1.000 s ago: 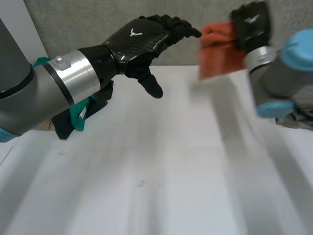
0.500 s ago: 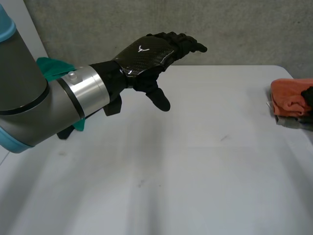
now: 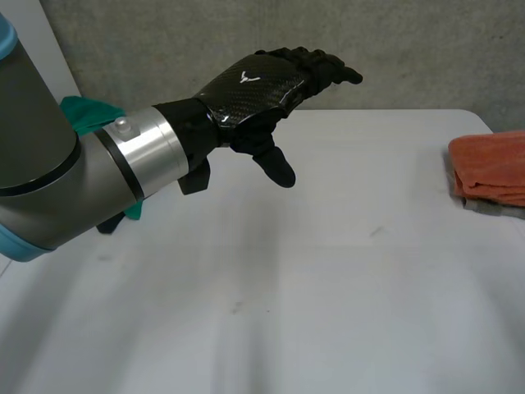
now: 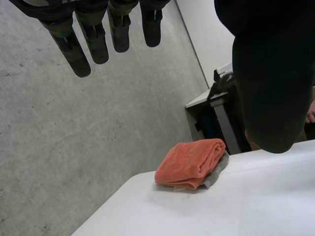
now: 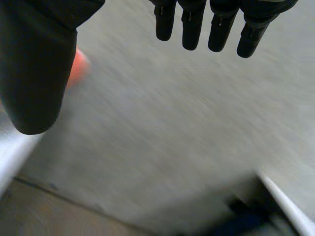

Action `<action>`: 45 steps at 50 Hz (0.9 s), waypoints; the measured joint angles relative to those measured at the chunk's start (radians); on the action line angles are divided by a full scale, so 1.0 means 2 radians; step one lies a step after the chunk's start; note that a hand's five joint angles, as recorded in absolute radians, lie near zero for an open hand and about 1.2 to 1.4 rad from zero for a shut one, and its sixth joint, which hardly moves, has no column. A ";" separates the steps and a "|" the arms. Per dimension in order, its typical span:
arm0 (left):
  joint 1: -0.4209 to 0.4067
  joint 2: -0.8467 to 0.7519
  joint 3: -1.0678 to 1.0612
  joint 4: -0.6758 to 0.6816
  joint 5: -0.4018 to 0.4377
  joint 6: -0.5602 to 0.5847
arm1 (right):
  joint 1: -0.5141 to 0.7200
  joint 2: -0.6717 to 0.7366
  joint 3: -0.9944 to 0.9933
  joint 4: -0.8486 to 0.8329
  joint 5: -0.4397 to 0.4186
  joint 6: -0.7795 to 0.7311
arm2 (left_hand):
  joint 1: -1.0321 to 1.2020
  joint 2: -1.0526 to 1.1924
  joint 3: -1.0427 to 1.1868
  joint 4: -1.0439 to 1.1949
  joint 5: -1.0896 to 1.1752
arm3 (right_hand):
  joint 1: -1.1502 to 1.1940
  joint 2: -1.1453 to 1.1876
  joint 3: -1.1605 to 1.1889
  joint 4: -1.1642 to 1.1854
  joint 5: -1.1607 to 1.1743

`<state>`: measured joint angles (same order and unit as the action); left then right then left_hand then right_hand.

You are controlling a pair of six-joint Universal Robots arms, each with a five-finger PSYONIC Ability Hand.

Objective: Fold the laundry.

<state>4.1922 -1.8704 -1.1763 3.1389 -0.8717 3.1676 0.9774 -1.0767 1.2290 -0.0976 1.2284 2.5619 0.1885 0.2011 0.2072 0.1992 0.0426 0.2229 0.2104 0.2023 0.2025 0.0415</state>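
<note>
1. I see the white table (image 3: 328,312) across the near and middle field of the head view. A grey concrete wall (image 3: 426,41) stands behind its far edge.

2. The left arm (image 3: 57,180) enters from the left and reaches over the far-left part of the table.

3. The left hand (image 3: 254,86) is raised above the table, back upward, pointing right. Its fingers (image 4: 81,51) are straight and slightly apart. The thumb hangs down clear of them and nothing lies between them, so the hand holds nothing.

4. The right hand (image 5: 34,69) appears in the right wrist view. Its fingers (image 5: 216,27) are straight and side by side with small gaps. The thumb stands well apart from them, and the hand holds nothing. A blurred orange patch (image 5: 79,66) sits just beside the thumb; I cannot tell what it is.

5. 1 orange towel (image 3: 492,164) lies folded at the right edge of the table, toward the far side, well apart from the left hand. In the left wrist view it lies beyond the fingertips, near the table's corner.

6. 1 grey cloth (image 3: 490,208) lies under the orange towel, touching it. Its edge shows at the towel's near side.

7. 1 teal cloth (image 3: 86,113) lies at the far left, partly hidden behind the left arm.
</note>
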 measured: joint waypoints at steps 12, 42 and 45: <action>-0.007 0.019 0.066 0.033 -0.076 -0.035 | 0.047 -0.041 -0.114 -0.064 0.112 -0.011 | 0.000 0.000 0.000 0.000 0.000 | 0.000 0.000 0.000 0.000 0.000; 0.266 -0.307 0.175 0.117 -0.227 0.304 | 0.419 -0.138 0.291 -0.114 -0.047 0.070 | 0.014 0.010 0.010 0.010 0.007 | 0.000 0.000 0.000 0.000 0.000; 0.272 -0.367 0.216 0.152 -0.216 0.306 | 0.417 -0.130 0.303 -0.114 -0.037 0.056 | 0.177 0.155 0.139 0.147 0.138 | 0.000 0.000 0.000 0.000 0.000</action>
<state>4.7366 -2.6036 -0.7437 3.4435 -1.3033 3.7789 1.8109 -1.3367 1.8350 -0.3249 1.1547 2.6739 0.5430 0.5101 0.4855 0.4942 0.3180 0.2229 0.2104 0.2023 0.2025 0.0409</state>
